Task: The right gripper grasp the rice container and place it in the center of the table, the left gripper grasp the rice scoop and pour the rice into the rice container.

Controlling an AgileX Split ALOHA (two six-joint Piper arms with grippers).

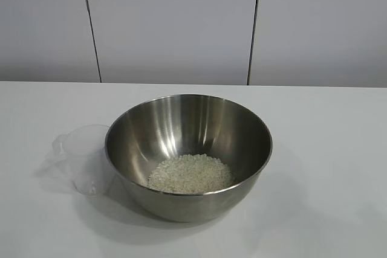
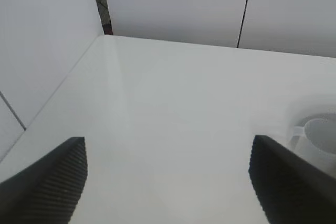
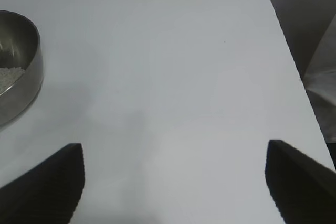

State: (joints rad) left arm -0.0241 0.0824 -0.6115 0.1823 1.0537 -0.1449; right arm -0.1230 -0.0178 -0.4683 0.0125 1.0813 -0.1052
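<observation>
The rice container [image 1: 188, 156] holds the rice [image 1: 190, 174]; the rice scoop [image 1: 84, 158] stands just beside it, seemingly empty. Both the left gripper [image 2: 168, 182] and right gripper [image 3: 176, 182] have wide, empty jaws over the desk [image 1: 326, 149].

Silver steel bowl [image 1: 188, 143], white rice [image 1: 190, 174], seemingly clear plastic cup [image 1: 84, 158], white table [image 1: 326, 149].

Lighting is bright, even and diffuse from overhead. The round stainless-steel bowl [image 1: 188, 155] casts a soft shadow toward 8 o'clock on the plain white tabletop [image 1: 326, 149]; its inner wall carries streaked glare. The clear plastic cup [image 1: 84, 158] throws a faint shadow toward 9 o'clock. Wrist views are soft, their near foreground out of focus.
</observation>
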